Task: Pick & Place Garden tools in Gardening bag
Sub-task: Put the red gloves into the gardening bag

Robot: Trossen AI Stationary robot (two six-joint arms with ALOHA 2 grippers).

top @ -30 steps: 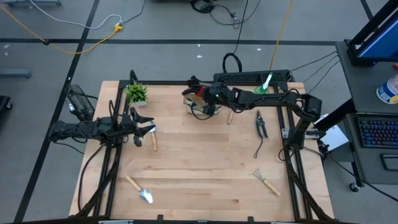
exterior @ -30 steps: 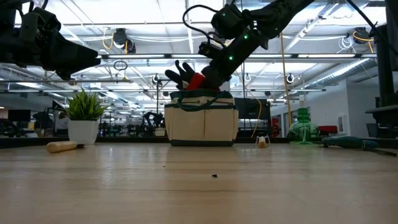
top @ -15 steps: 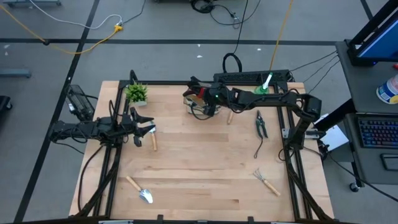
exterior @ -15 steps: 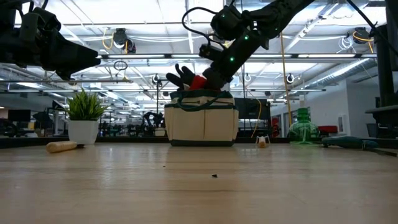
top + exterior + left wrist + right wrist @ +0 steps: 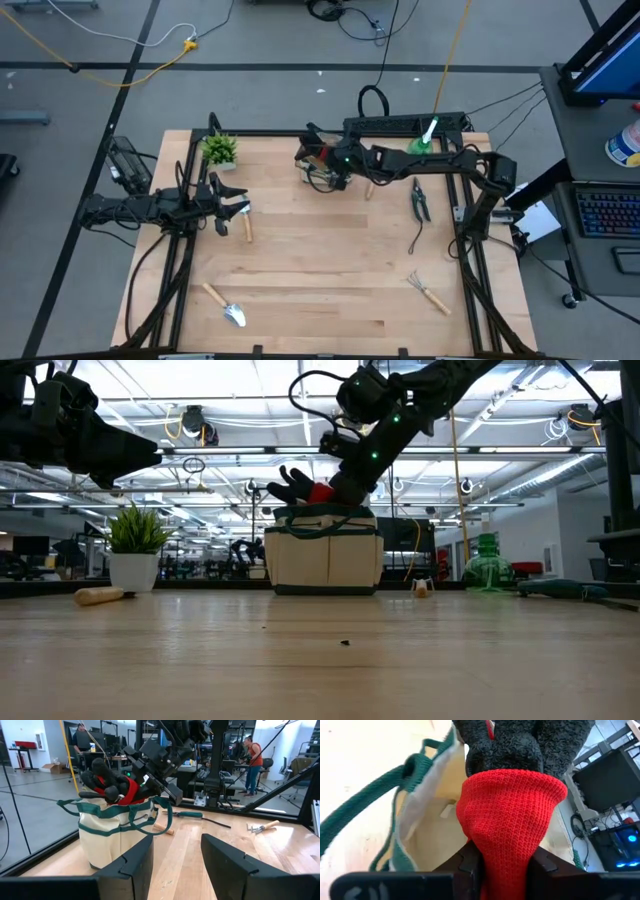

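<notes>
Presently the right gripper (image 5: 502, 865) hangs over the bag (image 5: 322, 176) at twelve o'clock on the tabletop (image 5: 330, 270), its jaws clamped on the red cuff of the glove (image 5: 512, 810), black fingers (image 5: 285, 482) jutting above the rim. The left gripper (image 5: 238, 210) waits at nine o'clock, jaws apart and empty. The trowel (image 5: 224, 305) lies at seven o'clock, the rake (image 5: 428, 290) at four, the shears (image 5: 420, 200) at two.

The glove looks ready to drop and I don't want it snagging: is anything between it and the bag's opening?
Nothing visible blocks it. The right pincer holds the glove by its red cuff directly over the gardening bag, whose mouth is open. The green looped handles hang at the rim, to the side.
</notes>
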